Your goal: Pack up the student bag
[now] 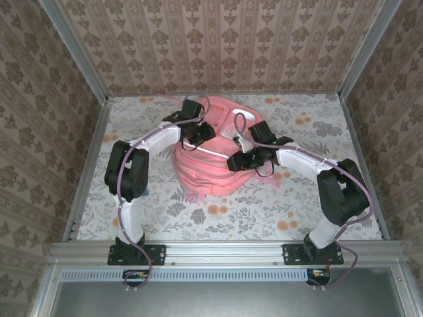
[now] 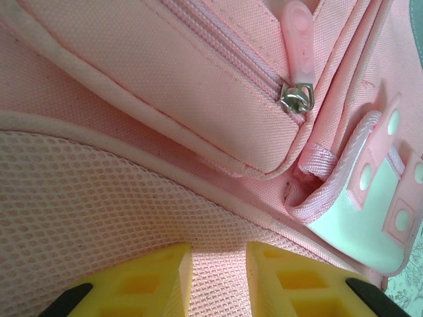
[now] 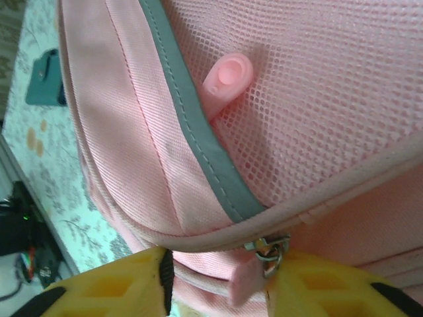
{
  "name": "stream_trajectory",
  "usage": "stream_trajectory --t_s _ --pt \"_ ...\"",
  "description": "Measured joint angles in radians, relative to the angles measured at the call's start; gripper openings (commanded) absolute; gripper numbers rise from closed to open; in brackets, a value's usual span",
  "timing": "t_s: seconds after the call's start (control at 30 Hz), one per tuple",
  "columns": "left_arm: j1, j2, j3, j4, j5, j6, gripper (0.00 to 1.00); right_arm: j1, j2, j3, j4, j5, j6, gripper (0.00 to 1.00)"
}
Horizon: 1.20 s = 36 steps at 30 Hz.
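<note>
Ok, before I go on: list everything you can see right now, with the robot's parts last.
bag: 1, pink, mid-table between the arms
zip pulls: 2, pink on metal sliders; one on a pocket seam, one between the right fingers
tab: 1, pink, round-ended, poking out beside the grey trim at the mesh edge
dark thing: 1, teal-grey, on the table beside the bag, too small to identify
table: 1, floral cloth
walls: 3, brown patterned paper
arms: 2, white and black, both reaching to the bag
left fingers: 2, yellow, part open at the bag's mesh
right fingers: 2, yellow, either side of a zip pull
</note>
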Motion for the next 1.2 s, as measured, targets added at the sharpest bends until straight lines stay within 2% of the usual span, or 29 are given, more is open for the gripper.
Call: stream_trajectory --t_s 0.13,0.3,0.53,0.73,0.9,0.93,1.0,1.03,1.13,1.2 --pt "0.000 0.002 0.001 0.000 0.000 0.000 0.28 0.010 0.000 0.002 -0.019 0.047 -0.002 0.10" --pt "0.000 0.006 0.006 -0.002 0.000 0.000 0.28 0.031 0.000 0.016 -0.045 0.116 -0.006 0.00" --pt "0.000 0.009 0.007 -0.005 -0.004 -0.015 0.26 0.087 -0.014 0.019 -0.053 0.213 -0.008 0.00" --pt "0.000 0.009 -0.010 0.035 -0.010 -0.072 0.19 0.191 -0.045 0.019 -0.050 0.228 -0.021 0.00" --pt "-0.008 0.017 -0.016 0.069 -0.010 -0.121 0.17 0.215 -0.045 0.019 -0.049 0.238 -0.022 0.00" --pt "-0.009 0.018 -0.016 0.075 -0.009 -0.127 0.17 0.216 -0.045 0.019 -0.049 0.239 -0.022 0.04" --pt "-0.010 0.018 -0.019 0.092 -0.005 -0.134 0.19 0.217 -0.046 0.019 -0.049 0.248 -0.016 0.25" --pt "-0.010 0.018 -0.020 0.095 -0.004 -0.135 0.21 0.218 -0.048 0.018 -0.050 0.253 -0.007 0.30" --pt "-0.011 0.013 -0.021 0.104 0.001 -0.128 0.28 0.218 -0.097 -0.018 -0.048 0.269 0.041 0.52" --pt "-0.014 -0.004 -0.032 0.109 0.000 -0.109 0.35 0.207 -0.163 -0.062 -0.042 0.280 0.085 0.62"
